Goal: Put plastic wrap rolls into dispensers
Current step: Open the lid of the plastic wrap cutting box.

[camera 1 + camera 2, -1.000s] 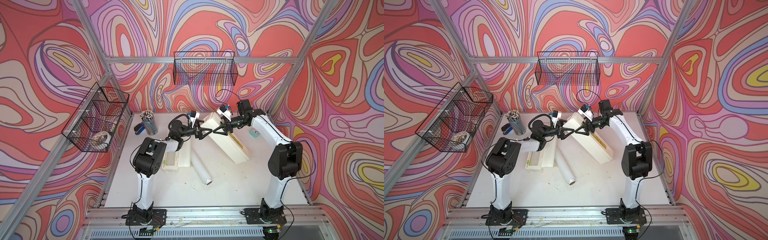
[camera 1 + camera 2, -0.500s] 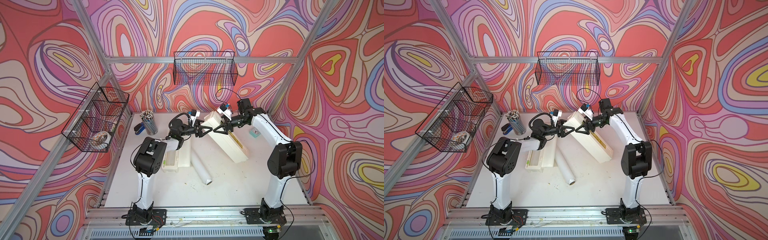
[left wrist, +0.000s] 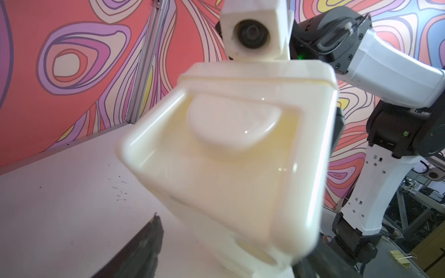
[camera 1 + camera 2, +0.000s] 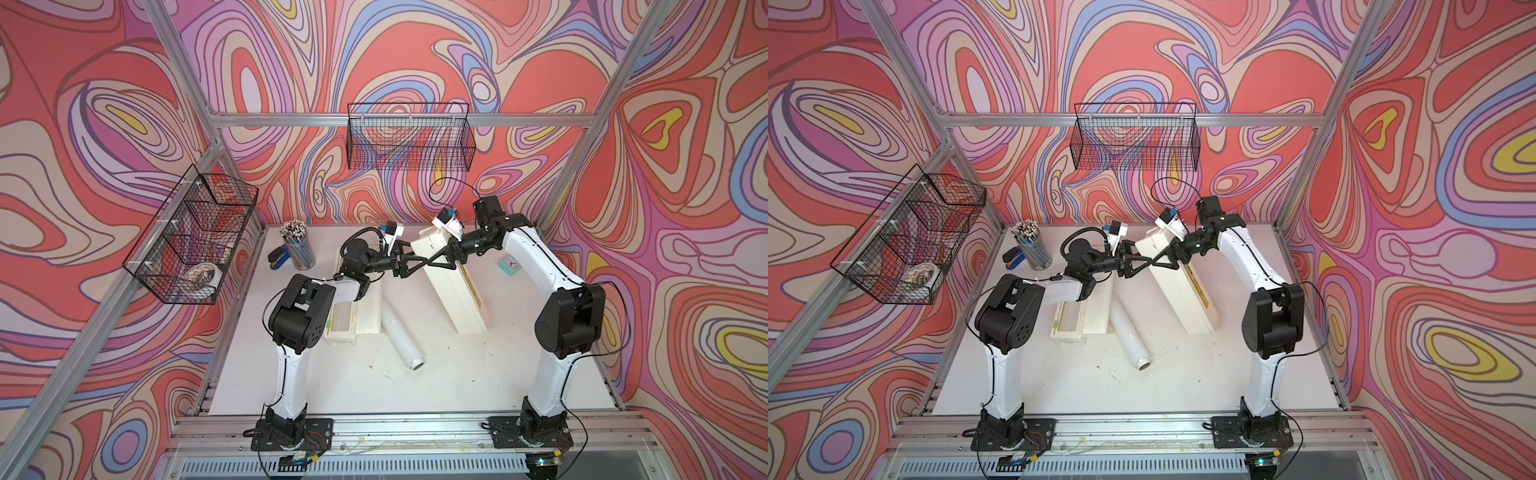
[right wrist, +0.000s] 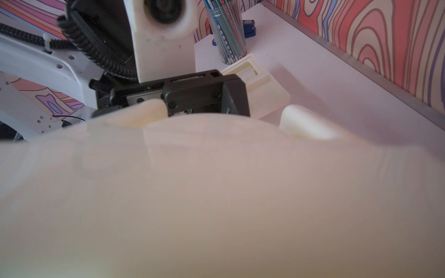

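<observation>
A closed cream-white dispenser lies slantwise at mid-table, its far end tilted up. My right gripper is shut across that end; in the right wrist view the box fills the picture and hides the fingers. My left gripper faces it tip to tip. In the left wrist view the box's end face sits between the spread fingers, with a gap beside one, so the left gripper is open. A second dispenser lies with its lid open under the left arm. One glossy white plastic wrap roll lies loose between the boxes.
A cup of pencils and a blue stapler stand at the back left. A small teal object lies at the back right. Wire baskets hang on the back wall and the left wall.
My left gripper has edged right to the raised end of the closed dispenser, its jaws narrowing and then spreading again. The right gripper has turned a little and the box has swung, its near end shifting left and toward the front.
</observation>
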